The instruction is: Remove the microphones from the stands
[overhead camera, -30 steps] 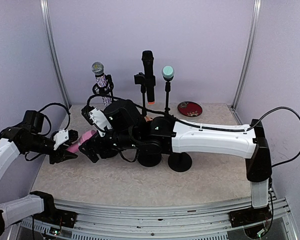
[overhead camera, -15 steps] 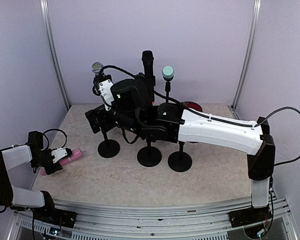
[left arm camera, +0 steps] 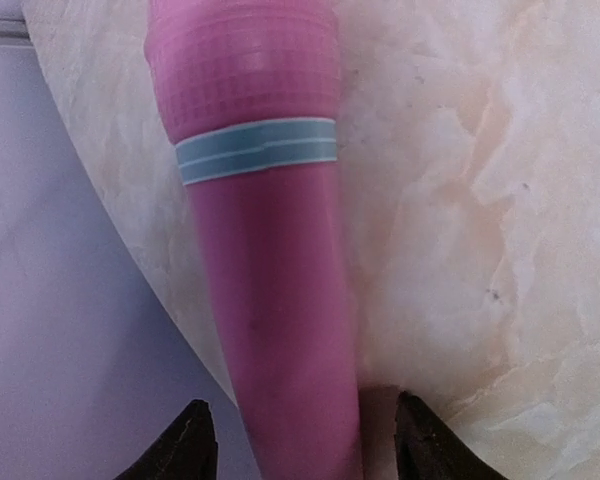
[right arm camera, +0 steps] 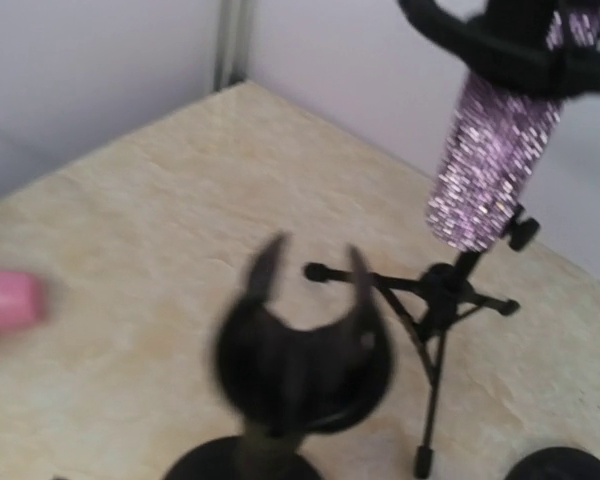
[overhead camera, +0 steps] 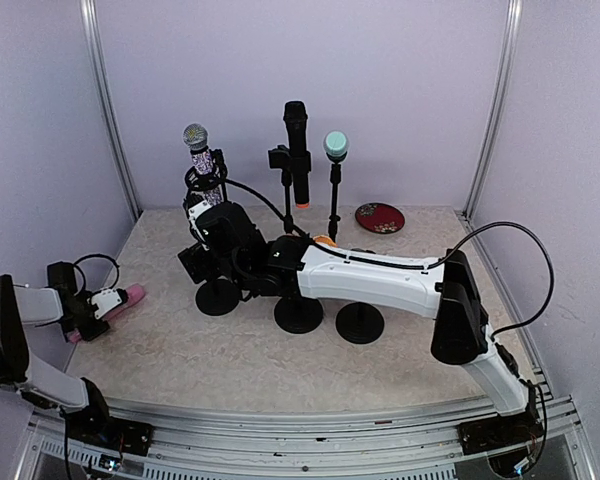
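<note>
From above, the pink microphone (overhead camera: pixel 128 296) lies flat on the desk (overhead camera: pixel 280 370) well left of the empty stand (overhead camera: pixel 218 296), the left gripper (overhead camera: pixel 98 303) at its handle and the right gripper (overhead camera: pixel 195 262), spread wide and holding nothing, close by that stand; the left wrist view shows the fingers (left arm camera: pixel 190 445) parted and standing clear of the microphone on either side; the right wrist view shows the stand's bare clip (right arm camera: pixel 300 350), with the microphone far to its left.

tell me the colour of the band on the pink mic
Pale blue band, clearest in the left wrist view.

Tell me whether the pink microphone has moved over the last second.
Yes. The pink microphone has gone left and slightly toward the near edge, ending farther from the leftmost stand base than it was.
</note>
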You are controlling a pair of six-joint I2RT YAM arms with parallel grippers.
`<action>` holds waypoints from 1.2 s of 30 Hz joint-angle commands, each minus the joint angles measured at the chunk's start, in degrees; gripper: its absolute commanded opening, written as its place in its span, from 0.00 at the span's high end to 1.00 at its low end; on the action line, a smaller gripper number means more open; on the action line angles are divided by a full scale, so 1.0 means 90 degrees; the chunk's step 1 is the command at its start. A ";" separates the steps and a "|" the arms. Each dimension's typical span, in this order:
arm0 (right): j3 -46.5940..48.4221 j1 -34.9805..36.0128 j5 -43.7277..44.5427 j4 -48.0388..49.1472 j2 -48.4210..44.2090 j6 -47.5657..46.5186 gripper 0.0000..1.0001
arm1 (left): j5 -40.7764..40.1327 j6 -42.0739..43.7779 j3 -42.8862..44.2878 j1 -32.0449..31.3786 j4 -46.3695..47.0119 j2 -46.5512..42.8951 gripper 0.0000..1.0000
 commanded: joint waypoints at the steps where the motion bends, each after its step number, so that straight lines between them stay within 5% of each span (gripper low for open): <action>1: 0.0289 -0.0197 0.0043 0.0389 0.0339 -0.0019 0.03 | 0.0085 0.0285 -0.0069 0.0079 -0.0138 0.0046 0.32; 6: 0.0316 -0.0316 -0.0137 0.0926 0.0587 -0.0082 0.05 | 0.0502 0.0414 -0.0110 0.0086 -0.0653 -0.0284 0.21; 22: 0.0656 -0.0372 -0.0568 0.2175 0.1284 -0.0299 0.12 | 0.1069 0.0245 0.0300 0.0084 -0.1550 -0.0346 0.22; 29: 0.0656 -0.0373 -0.0687 0.2565 0.1372 -0.0409 0.29 | 0.1934 -0.0243 0.0956 0.0084 -0.2764 -0.0854 0.13; 36: 0.0527 -0.0280 -0.0734 0.2700 0.1147 -0.0571 0.63 | 0.2901 -0.1110 0.1397 -0.0301 -0.3708 -0.1266 0.03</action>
